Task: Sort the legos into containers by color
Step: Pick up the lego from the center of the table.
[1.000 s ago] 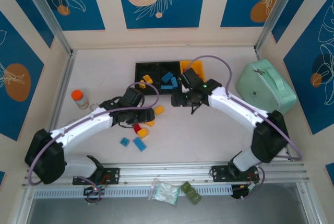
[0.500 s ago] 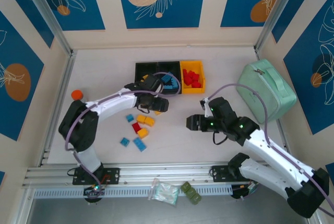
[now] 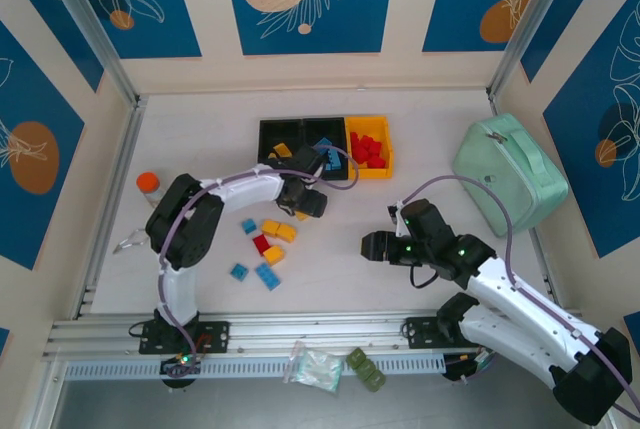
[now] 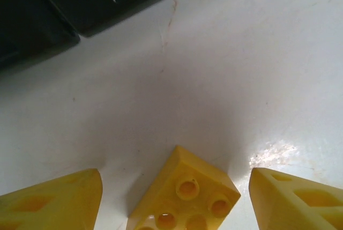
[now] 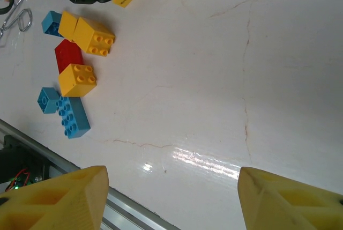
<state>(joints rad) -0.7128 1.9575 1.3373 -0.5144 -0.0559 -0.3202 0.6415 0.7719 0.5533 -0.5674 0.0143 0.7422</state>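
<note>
Three joined containers stand at the back: a black bin (image 3: 268, 129) with a yellow brick, a black bin (image 3: 322, 127) with blue bricks, and a yellow bin (image 3: 386, 154) with red bricks. Loose legos lie mid-table: yellow (image 3: 278, 230), red (image 3: 261, 244) and blue (image 3: 268, 276) ones. My left gripper (image 3: 305, 205) (image 4: 174, 200) is open just in front of the black bins, its fingers on either side of a yellow brick (image 4: 185, 195) without touching it. Over bare table at the right, my right gripper (image 3: 372, 246) (image 5: 174, 198) is open and holds nothing.
A mint-green case (image 3: 508, 171) stands at the right. An orange-capped jar (image 3: 148, 183) is at the left. A plastic bag (image 3: 318, 367) and a green lump (image 3: 366, 369) lie beyond the front rail (image 3: 320, 329). The right wrist view shows the loose bricks (image 5: 77, 79) at upper left.
My right arm drew back from the bins to the lower right, leaving the red bricks uncovered. My left gripper moved right and came down to the yellow brick by the bins.
</note>
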